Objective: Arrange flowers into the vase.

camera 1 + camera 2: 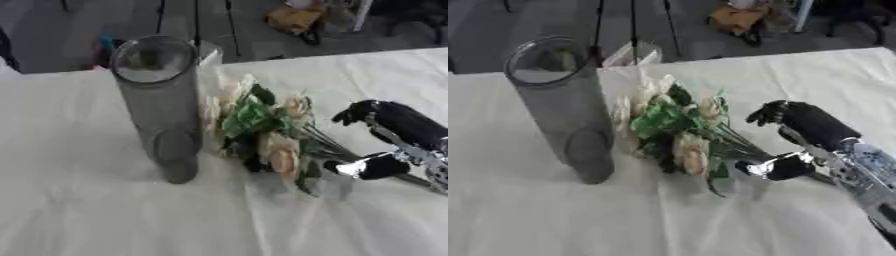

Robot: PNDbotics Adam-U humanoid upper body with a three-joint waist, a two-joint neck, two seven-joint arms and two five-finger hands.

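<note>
So the tall clear glass vase (157, 105) stands upright on the white tablecloth (105, 215), toward the left and not far from the table's far edge (350, 54). Its mouth is open and there's lots of bare cloth to the left of it and in front of it, so room on those sides.

The bunch of cream roses (262, 130) with green leaves lies flat on the cloth just to the right of the vase, blooms pointing at the vase and almost touching its side, stems running off to the right. The right hand (798, 140) comes in from the right edge, and its fingers (767, 114) and thumb (776, 169) are held open around the stems, fingers on the far side and thumb on the near side. Exactly where the stems end I can't make out, they disappear under the hand and wrist, and the arm itself is cut off by the frame.

No left hand in either view.

Past the far edge there's dark floor with some yellowish clutter (293, 20), too blurry to identify. Something whitish sits on the floor behind the vase, beyond the table edge, can't tell what it is.
</note>
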